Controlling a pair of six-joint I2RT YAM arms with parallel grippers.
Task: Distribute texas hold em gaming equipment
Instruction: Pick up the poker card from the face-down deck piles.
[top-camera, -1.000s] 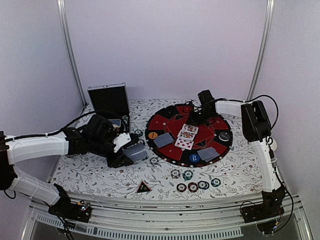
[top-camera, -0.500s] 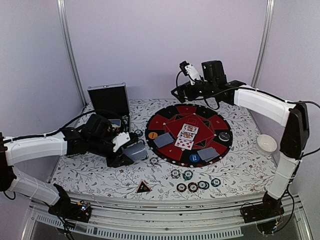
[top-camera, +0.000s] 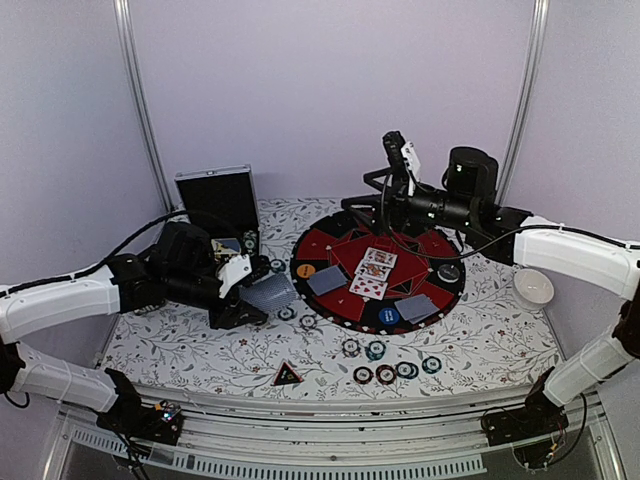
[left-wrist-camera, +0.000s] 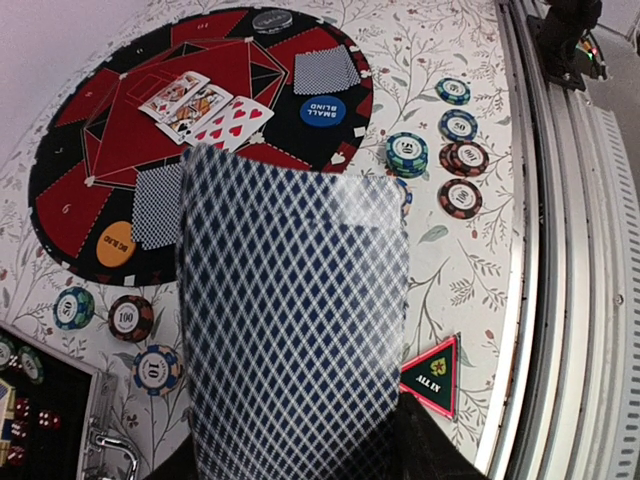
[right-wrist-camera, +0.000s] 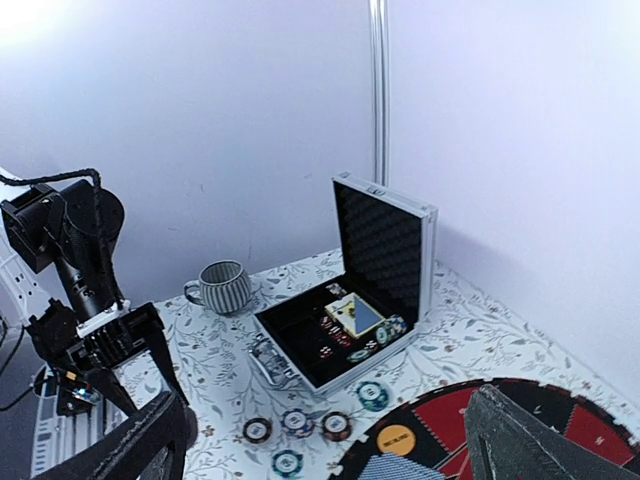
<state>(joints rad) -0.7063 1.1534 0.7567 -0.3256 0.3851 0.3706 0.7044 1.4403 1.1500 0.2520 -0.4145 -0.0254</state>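
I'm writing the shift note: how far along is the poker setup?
Done: three face-up cards, face-down piles, and the orange button, blue button and black button lie on the mat. In hand: the left gripper grips the deck; the right gripper hangs open, empty. Left: chips sit clustered off the mat.

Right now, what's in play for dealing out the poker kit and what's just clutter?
In play: poker chips, held cards in left gripper, face-up cards, orange button, blue button, black button, ALL IN triangle.
Clutter: open case, striped mug, white bowl.
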